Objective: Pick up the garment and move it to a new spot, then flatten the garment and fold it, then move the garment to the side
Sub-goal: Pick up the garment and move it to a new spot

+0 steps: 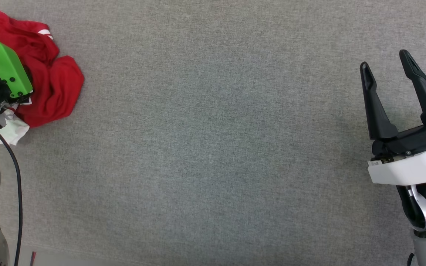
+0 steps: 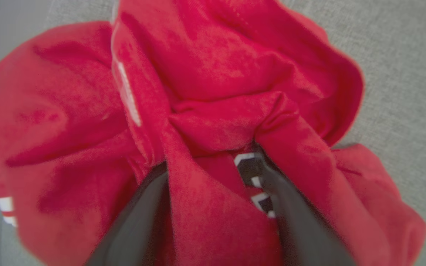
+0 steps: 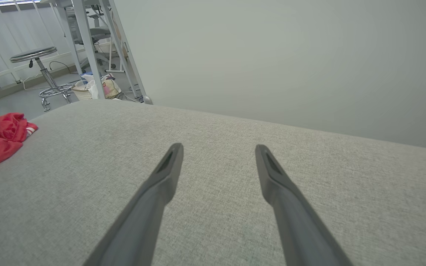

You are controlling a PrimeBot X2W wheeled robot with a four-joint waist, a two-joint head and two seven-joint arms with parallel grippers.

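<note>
Left jaws stand apart astride the crumpled garment (image 2: 213, 74); right jaws gape too.

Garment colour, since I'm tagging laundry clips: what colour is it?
The garment is mostly red with white trim; best seen in the left wrist view.

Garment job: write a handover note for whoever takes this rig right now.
Left gripper: open, pushed down into the garment, a fold of fabric between its jaws, not yet clamped.
Right gripper: open, holding nothing, over the bare grey surface.
Garment: crumpled heap at the far left of the surface.
Done: nothing yet.
Left: grasp, move, flatten, fold, set aside.
</note>
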